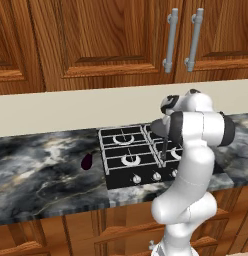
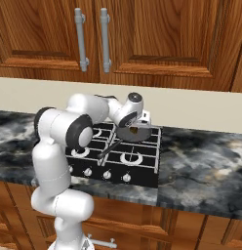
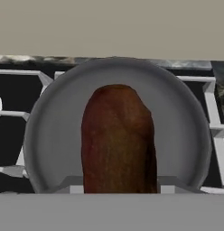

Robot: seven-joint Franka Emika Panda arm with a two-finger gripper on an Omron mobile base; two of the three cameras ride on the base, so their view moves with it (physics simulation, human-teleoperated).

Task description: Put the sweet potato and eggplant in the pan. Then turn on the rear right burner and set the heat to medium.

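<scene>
The sweet potato (image 3: 117, 140), an orange-brown oblong lump, hangs in my gripper (image 3: 118, 187), which is shut on it. It sits directly over the round dark grey pan (image 3: 177, 117). The pan (image 2: 127, 135) stands on the rear right burner of the stove, its thin black handle (image 2: 109, 148) pointing toward the front left. In the right base view my gripper (image 2: 137, 126) hovers just above the pan with a bit of sweet potato (image 2: 135, 130) showing under it. The eggplant (image 1: 86, 161), a dark purple oval, lies on the marble counter just left of the stove.
The black stove (image 1: 121, 172) has silver burner rings and grate bars, with a row of knobs (image 2: 107, 174) along its front edge. Marble counter (image 2: 201, 161) spreads to both sides. Wooden cabinets with grey handles (image 2: 81, 39) hang above the beige back wall.
</scene>
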